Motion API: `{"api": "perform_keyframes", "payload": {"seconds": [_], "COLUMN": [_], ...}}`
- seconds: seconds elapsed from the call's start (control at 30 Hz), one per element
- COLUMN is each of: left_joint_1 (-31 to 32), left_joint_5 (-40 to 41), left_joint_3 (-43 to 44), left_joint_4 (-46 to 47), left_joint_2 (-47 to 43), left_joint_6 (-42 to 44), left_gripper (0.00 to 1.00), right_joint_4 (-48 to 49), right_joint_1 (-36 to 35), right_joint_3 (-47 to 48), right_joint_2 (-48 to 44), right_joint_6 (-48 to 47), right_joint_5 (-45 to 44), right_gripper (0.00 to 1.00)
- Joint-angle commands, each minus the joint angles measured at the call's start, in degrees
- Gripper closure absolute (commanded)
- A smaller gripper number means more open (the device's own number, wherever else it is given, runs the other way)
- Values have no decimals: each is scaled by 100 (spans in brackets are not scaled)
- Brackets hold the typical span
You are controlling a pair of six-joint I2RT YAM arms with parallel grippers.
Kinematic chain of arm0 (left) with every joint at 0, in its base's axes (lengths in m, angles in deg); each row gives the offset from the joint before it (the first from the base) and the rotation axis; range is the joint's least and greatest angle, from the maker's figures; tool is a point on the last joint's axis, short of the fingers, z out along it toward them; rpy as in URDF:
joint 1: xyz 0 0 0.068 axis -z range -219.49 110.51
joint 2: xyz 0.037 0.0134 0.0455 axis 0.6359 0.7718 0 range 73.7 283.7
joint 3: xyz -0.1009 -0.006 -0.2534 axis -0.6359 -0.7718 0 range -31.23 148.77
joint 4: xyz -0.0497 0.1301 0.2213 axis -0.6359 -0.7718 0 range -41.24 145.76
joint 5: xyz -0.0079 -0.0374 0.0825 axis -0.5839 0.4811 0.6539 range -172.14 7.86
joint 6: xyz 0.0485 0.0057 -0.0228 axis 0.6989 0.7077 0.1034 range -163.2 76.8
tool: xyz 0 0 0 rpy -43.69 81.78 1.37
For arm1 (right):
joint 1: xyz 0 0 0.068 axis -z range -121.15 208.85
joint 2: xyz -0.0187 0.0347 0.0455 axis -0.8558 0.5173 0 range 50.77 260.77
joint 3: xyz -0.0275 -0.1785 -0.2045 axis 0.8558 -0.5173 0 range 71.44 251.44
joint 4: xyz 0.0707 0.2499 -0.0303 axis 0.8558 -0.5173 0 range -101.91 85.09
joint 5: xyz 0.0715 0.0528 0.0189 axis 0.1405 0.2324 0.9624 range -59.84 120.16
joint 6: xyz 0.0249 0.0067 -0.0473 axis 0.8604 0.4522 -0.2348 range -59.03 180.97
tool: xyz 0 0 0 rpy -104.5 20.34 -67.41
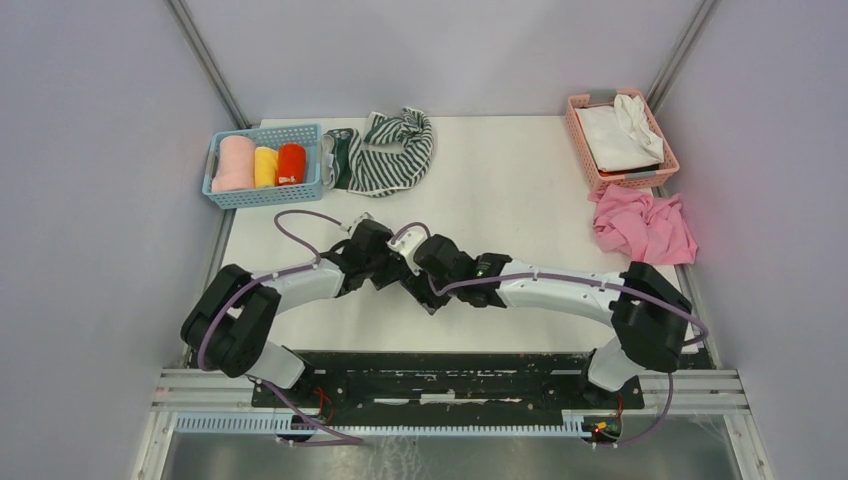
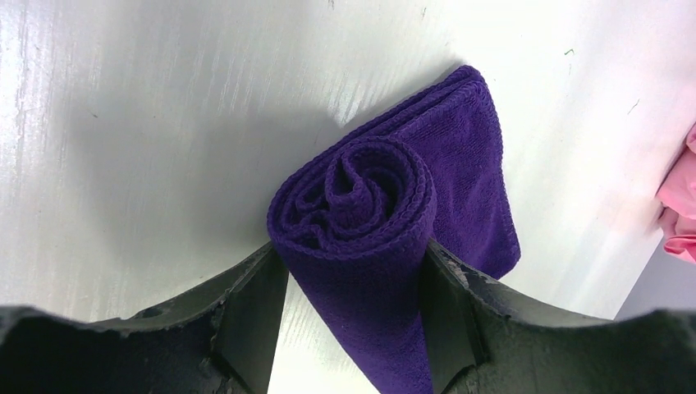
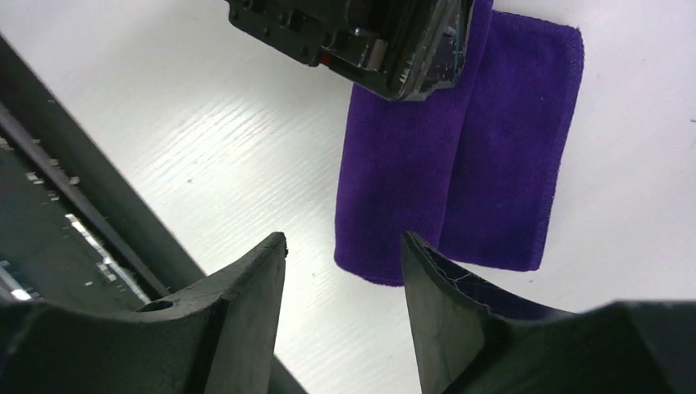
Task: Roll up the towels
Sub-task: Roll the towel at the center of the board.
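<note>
The deep-purple towel point(image 2: 386, 205) lies on the white table point(image 1: 500, 200), its near part wound into a roll and the rest folded flat beyond it. My left gripper point(image 2: 351, 246) is shut on the roll, one finger on each side. In the right wrist view the flat end of the purple towel point(image 3: 484, 148) lies ahead, with the left gripper point(image 3: 361, 41) on its far part. My right gripper point(image 3: 343, 238) is open and empty just short of that end. In the top view both grippers meet mid-table, left point(image 1: 400, 275) and right point(image 1: 432, 298), hiding the purple towel. The striped towel point(image 1: 395, 150) lies crumpled at the back.
A blue basket point(image 1: 262, 193) at the back left holds three rolled towels. A pink basket point(image 1: 590, 160) at the back right holds a white cloth point(image 1: 620, 135). A crumpled pink cloth point(image 1: 645, 225) lies below it and also shows in the left wrist view point(image 2: 681, 205).
</note>
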Motion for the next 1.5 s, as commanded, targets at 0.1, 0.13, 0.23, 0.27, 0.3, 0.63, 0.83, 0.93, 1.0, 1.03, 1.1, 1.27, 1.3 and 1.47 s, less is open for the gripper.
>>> {"api": "perform_keyframes", "payload": {"seconds": [0.1, 0.13, 0.23, 0.27, 0.3, 0.63, 0.83, 0.93, 1.0, 1.03, 1.1, 1.27, 1.3, 1.47], "left_joint_1": [34, 34, 41, 43, 44, -333, -531, -555, -560, -553, -551, -548, -554, -555], "left_joint_5": [338, 332, 334, 330, 323, 52, 514, 737, 690, 621, 438, -31, -120, -406], "left_joint_3": [-130, -119, -95, -86, -79, -292, -534, -640, -741, -804, -992, -1473, -1498, -1294], "left_joint_4": [-673, -668, -671, -662, -659, -698, -1454, -1977, -2291, -2364, -2343, -1499, -1288, -357], "left_joint_2": [389, 406, 450, 467, 478, -300, -2055, -2860, -3295, -3505, -3841, -4048, -3926, -2962], "left_joint_6": [375, 378, 374, 380, 379, 296, 303, 310, 228, 171, 44, -199, -207, -48], "left_gripper": [35, 34, 34, 34, 34, 24, 14, 12, 11, 11, 11, 11, 11, 11], "right_joint_4": [139, 134, 54, 27, 8, -108, 465, 1117, 1772, 2012, 2470, 3331, 3390, 3849], "right_joint_1": [-245, -248, -248, -247, -246, -153, 336, 679, 955, 1103, 1339, 1680, 1711, 1869], "right_joint_3": [278, 280, 328, 330, 321, 136, -96, -303, -470, -528, -616, -810, -819, -986], "right_joint_2": [811, 923, 1239, 1359, 1433, 1482, 1241, 1322, 1484, 1565, 1752, 2168, 2250, 2601], "right_joint_6": [-717, -738, -787, -782, -782, -493, 261, 916, 1488, 1741, 2216, 3181, 3254, 3660], "right_joint_5": [-1000, -982, -882, -886, -894, -57, 2121, 3188, 3823, 4121, 4604, 5290, 5352, 5545], "right_gripper": [38, 38, 39, 39, 40, 81, 99, 100, 99, 99, 99, 98, 98, 98]}}
